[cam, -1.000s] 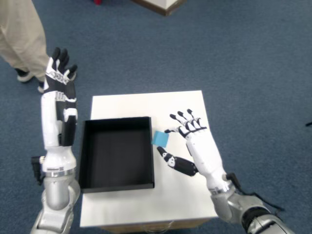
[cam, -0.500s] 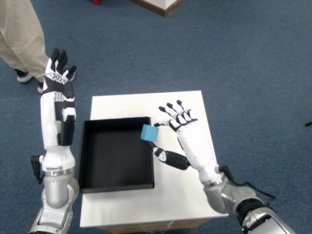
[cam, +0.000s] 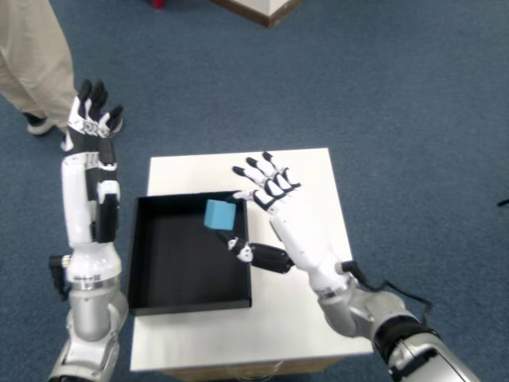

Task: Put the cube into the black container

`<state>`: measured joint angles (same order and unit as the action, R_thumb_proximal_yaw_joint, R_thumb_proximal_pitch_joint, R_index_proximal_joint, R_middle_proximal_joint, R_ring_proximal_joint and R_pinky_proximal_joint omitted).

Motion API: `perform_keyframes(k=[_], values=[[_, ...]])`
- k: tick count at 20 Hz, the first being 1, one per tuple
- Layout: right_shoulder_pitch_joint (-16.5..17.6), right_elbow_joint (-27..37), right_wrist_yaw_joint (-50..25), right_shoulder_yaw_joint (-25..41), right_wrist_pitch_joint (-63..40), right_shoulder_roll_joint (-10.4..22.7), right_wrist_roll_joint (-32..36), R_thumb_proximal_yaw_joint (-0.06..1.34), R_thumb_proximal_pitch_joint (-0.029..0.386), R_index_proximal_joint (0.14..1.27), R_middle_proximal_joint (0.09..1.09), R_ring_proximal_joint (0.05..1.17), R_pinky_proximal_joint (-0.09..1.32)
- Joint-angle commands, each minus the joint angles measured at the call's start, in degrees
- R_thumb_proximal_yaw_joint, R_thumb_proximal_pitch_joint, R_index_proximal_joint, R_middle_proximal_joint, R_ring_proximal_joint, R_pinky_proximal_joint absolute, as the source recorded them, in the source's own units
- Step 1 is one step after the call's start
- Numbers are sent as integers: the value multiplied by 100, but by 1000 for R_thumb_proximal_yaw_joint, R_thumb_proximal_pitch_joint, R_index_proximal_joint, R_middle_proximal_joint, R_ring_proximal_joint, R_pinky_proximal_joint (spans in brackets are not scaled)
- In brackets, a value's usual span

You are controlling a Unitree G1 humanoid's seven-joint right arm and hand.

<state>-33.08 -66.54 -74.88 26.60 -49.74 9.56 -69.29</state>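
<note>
The blue cube (cam: 220, 215) hangs over the right part of the black container (cam: 137, 255), just inside its right wall. My right hand (cam: 280, 216) reaches in from the right and is shut on the cube, pinching it between the thumb below and the index finger above. The other fingers are spread out above the white table (cam: 306, 171). The container is a shallow black open box on the left half of the table, and nothing is visible on its floor.
My left hand (cam: 90, 119) is raised with its fingers up, left of the table and off the container. A person's leg in beige trousers (cam: 32, 56) stands at the top left on the blue carpet. A piece of furniture (cam: 262, 8) shows at the top edge.
My right hand has carried the cube up and to the left, from above the tabletop beside the container's right wall to a spot above the container's inside. The left arm has barely moved.
</note>
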Motion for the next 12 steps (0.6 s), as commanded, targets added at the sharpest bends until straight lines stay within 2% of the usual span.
perform_keyframes(k=[1, 12], values=[[-207, 505, 138, -50, -59, 41, 242, 896, 142, 924, 281, 218, 26], [122, 1428, 1247, -45, 421, 23, 530, 918, 158, 913, 269, 207, 4]])
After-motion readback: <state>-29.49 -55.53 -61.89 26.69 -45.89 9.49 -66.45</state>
